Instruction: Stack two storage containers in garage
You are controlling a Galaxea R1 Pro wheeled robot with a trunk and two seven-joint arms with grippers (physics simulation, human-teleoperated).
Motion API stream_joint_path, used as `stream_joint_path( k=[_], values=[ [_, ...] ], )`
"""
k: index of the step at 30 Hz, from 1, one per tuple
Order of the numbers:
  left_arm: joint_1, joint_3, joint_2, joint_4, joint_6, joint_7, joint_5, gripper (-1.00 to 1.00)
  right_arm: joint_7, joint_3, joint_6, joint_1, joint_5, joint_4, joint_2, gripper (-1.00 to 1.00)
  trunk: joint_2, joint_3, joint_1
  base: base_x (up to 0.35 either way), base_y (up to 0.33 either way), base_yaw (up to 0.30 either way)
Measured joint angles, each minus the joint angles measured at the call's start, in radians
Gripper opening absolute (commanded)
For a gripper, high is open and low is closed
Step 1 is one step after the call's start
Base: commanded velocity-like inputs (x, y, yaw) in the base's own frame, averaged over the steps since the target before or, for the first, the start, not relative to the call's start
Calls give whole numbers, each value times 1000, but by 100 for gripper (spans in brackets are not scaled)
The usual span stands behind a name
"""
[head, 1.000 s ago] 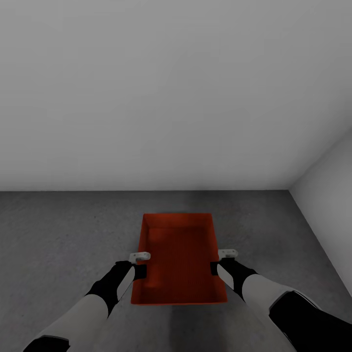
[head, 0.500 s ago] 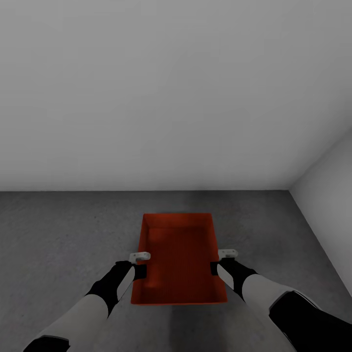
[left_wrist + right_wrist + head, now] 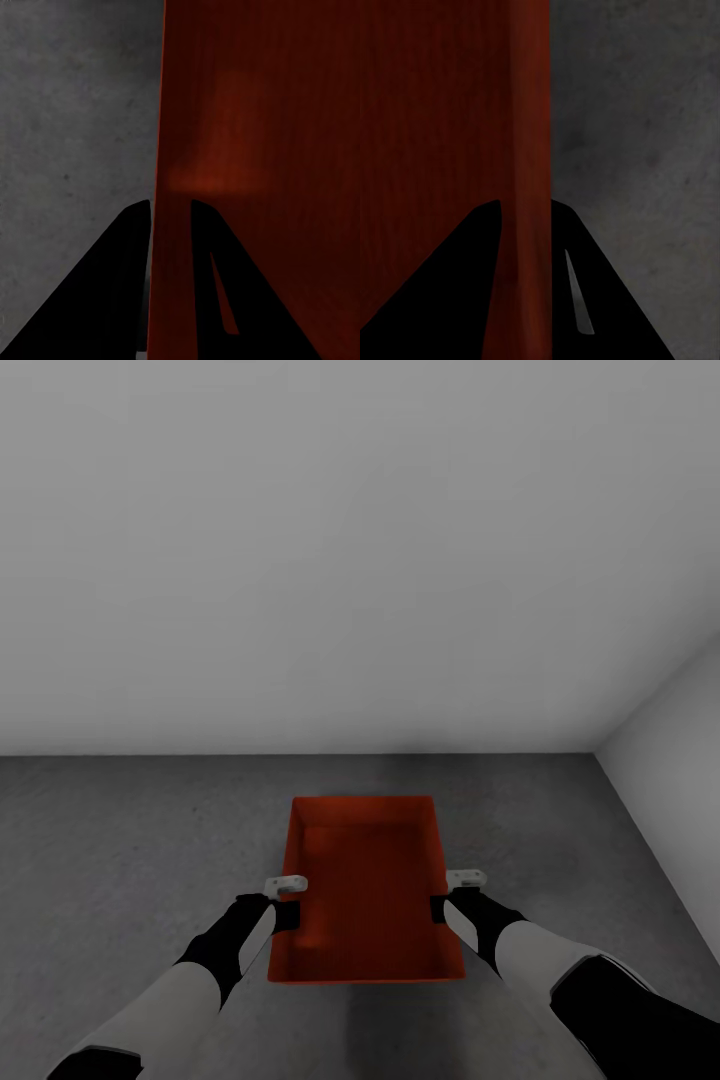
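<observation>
Container: a red-orange open-top bin [image 3: 366,890], rectangular with low straight walls, held between the two arms above the floor [image 3: 120,830] in the head view.
Long axis: runs away from the robot toward the wall ahead; the short ends face the robot and the wall [image 3: 330,550].
Tilt: the rim looks level; the far end appears narrower in the head view.
Contents: the inside shows bare red-orange bottom and walls, nothing lying in it.
Writing: no label or lettering can be read on the bin.
Left tool: the left tool [image 3: 287,913] is closed narrowly over the bin's left long wall; in the left wrist view its two dark fingers [image 3: 120,262] sit one on each side of the thin wall, one outside over the floor, one inside the bin.
Right tool: the right tool [image 3: 440,908] is clamped the same way on the right long wall; in the right wrist view the wall edge runs between its fingers [image 3: 585,270], the bin's inside to one side and grey floor to the other.
Grip position: both tools hold near the middle of the long walls, somewhat toward the robot's end.
Floor: dark grey, rough, speckled concrete.
Room: plain pale grey wall ahead, a second pale wall [image 3: 675,760] meeting it in a corner at the robot's right.
</observation>
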Motion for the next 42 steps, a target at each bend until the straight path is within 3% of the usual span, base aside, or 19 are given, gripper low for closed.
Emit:
stream_joint_path(
  k=[8, 10, 42],
  values=[
    [0, 1, -1, 0, 1, 0, -2, -100, 0, 1, 0, 0, -2, 0, 0, -100, 0, 0, 0, 0, 0, 0],
    [0, -16, -1, 0, -2, 11, 16, -100, 3, 9, 1, 0, -9, -1, -4, -100, 0, 0, 0, 0, 0, 0],
    [0, -16, -1, -1, -2, 8, 13, -100, 3, 10, -1, 0, -10, -1, -4, -100, 0, 0, 0, 0, 0, 0]
  ],
)
